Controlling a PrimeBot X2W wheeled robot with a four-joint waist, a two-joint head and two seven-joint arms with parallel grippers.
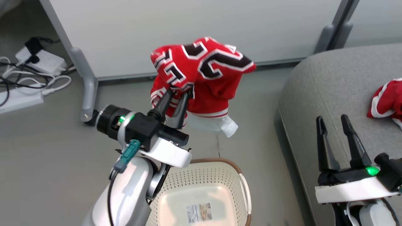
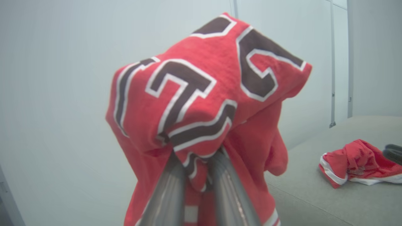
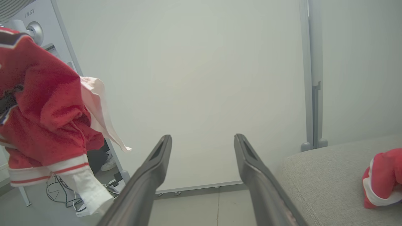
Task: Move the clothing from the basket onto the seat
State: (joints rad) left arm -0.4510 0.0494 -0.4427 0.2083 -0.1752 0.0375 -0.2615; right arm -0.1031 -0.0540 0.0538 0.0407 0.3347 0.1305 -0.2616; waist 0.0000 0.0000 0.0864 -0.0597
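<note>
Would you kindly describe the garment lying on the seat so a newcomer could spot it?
Find the big grey seat on the right. On it lies a small crumpled red garment with white trim. Unlike the lettered red jersey hanging from the left hand, it is not held.

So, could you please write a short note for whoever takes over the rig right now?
Left gripper: shut on the lettered red jersey, held in the air beyond the basket.
Right gripper: open, empty, by the near edge of the seat.
Basket: no clothing in the part in view.
Done: one red garment lies on the seat.
Left: carry the jersey over the seat and release it.
</note>
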